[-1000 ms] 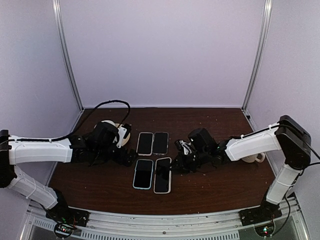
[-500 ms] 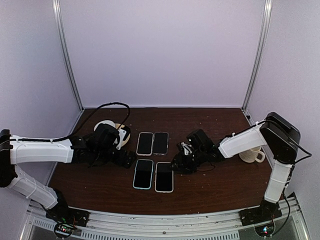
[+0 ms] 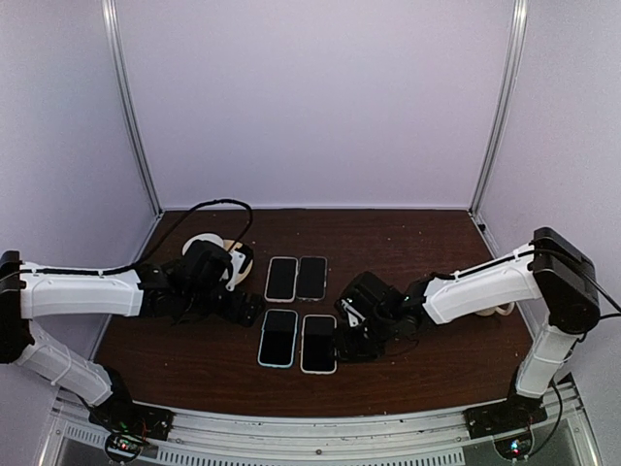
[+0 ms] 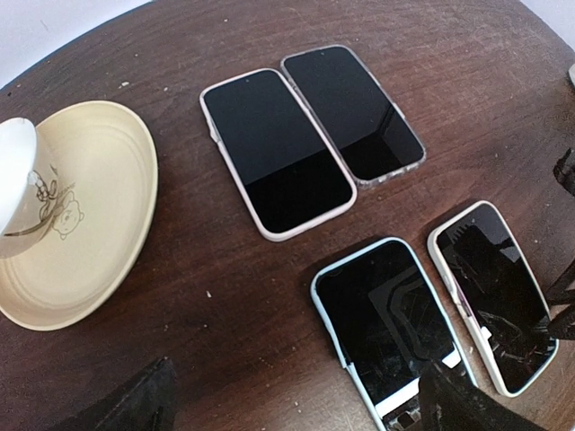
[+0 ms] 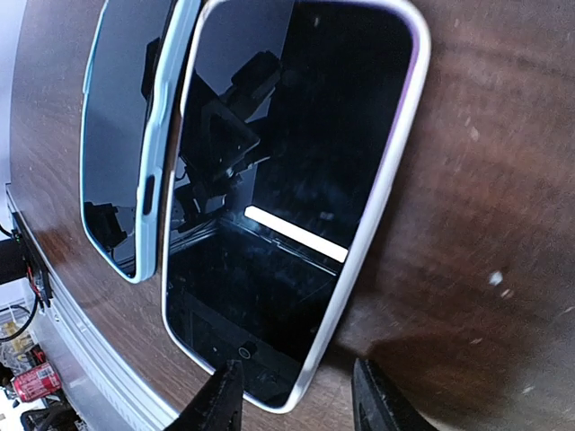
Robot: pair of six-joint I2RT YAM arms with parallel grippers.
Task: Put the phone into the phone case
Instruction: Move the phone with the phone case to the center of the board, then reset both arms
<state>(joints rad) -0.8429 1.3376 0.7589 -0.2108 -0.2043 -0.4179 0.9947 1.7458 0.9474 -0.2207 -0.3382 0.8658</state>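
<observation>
Four phones lie face up in cases on the brown table. At the back are a pink-cased one and a clear-cased one. At the front are a blue-cased one and a white-cased one. My right gripper is open, low at the white-cased phone's right edge, its fingers straddling a corner. My left gripper is open and empty, left of the blue-cased phone.
A cream plate with a white cup on it sits at the back left, behind my left arm. A black cable loops above it. Metal frame posts stand at the back corners.
My right gripper has slid nearer along the white-cased phone's right side. That phone now lies flat and straight beside the blue-cased one. The left arm has barely moved.
</observation>
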